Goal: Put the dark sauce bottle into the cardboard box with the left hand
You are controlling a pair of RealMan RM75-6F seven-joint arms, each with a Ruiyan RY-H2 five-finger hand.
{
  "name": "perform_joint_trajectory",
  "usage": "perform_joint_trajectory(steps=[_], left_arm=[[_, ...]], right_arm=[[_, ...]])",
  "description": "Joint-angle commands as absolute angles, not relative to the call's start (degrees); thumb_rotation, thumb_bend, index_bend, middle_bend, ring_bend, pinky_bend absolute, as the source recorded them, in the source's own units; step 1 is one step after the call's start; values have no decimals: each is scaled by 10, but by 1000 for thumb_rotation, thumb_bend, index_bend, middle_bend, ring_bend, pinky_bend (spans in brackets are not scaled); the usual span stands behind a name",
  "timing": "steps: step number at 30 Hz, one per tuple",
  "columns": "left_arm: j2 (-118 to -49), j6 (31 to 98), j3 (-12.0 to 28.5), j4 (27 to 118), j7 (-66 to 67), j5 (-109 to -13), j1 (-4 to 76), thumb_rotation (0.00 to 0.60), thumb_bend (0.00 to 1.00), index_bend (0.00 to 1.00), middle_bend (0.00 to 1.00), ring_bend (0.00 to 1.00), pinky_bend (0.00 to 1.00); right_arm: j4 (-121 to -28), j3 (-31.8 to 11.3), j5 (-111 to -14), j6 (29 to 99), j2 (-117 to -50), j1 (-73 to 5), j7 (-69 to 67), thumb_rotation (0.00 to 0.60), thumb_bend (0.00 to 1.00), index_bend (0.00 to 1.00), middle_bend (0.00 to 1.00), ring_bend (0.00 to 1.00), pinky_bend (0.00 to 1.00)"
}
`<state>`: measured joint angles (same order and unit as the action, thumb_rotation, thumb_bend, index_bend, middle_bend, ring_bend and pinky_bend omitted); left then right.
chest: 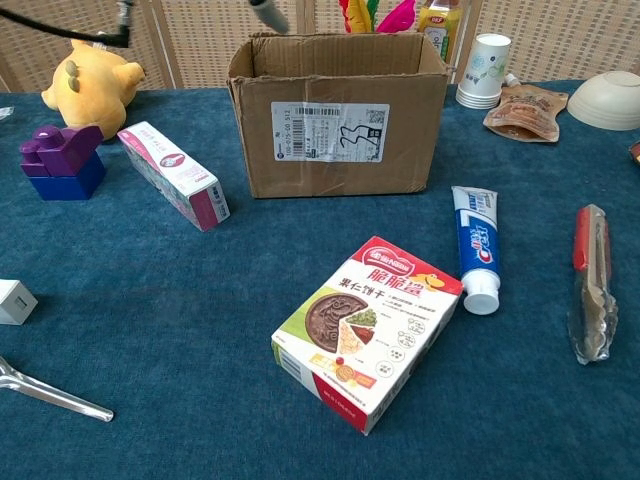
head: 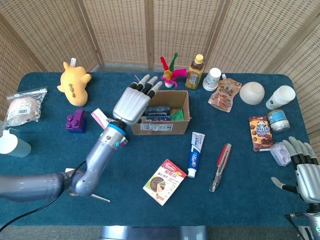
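Observation:
The dark sauce bottle [head: 158, 110] lies on its side inside the cardboard box [head: 165, 129], next to a green packet. My left hand [head: 132, 101] hovers over the box's left end with its fingers spread and nothing in it, clear of the bottle. In the chest view the cardboard box [chest: 340, 130] stands at the back centre and hides its contents; only a fingertip of the left hand [chest: 266, 12] shows at the top edge. My right hand [head: 303, 162] hovers open at the table's right front corner.
A pink box [head: 102, 119] lies left of the cardboard box. A toothpaste tube [head: 195, 153], tongs [head: 220, 166] and a cookie box [head: 164, 181] lie in front. A purple block [head: 75, 120], yellow plush [head: 73, 82], bottle [head: 195, 72] and cups stand around.

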<state>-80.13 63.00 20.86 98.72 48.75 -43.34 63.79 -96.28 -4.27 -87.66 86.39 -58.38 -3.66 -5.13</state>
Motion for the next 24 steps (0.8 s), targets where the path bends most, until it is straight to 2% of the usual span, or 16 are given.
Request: perform_joint_trajectory(steps=[1, 5, 9, 14, 19, 24], left_arm=[[-738, 668, 164, 1059, 461, -470, 576, 600, 105, 13, 0, 0, 76], [-689, 703, 109, 1096, 386, -575, 504, 600, 106, 108, 0, 0, 77], [-667, 769, 44, 1083, 292, -698, 417, 600, 105, 117, 0, 0, 66], [-645, 827, -31, 1067, 206, -744, 313, 600, 105, 120, 0, 0, 39], [-638, 865, -78, 1042, 139, -807, 246, 600, 104, 120, 0, 0, 35], [-632, 902, -105, 1030, 94, -847, 192, 600, 106, 119, 0, 0, 27]], right_arm=[[-964, -42, -877, 865, -584, -36, -49, 600, 0, 0, 0, 0, 0], [-967, -42, -881, 871, -585, -35, -44, 600, 0, 0, 0, 0, 0], [-968, -42, -882, 871, -586, -36, -35, 600, 0, 0, 0, 0, 0], [-969, -42, -880, 870, -589, -36, -24, 600, 0, 0, 0, 0, 0], [-970, -43, -877, 869, -592, -37, -14, 600, 0, 0, 0, 0, 0], [-972, -43, -876, 869, -595, -37, -5, 600, 0, 0, 0, 0, 0]])
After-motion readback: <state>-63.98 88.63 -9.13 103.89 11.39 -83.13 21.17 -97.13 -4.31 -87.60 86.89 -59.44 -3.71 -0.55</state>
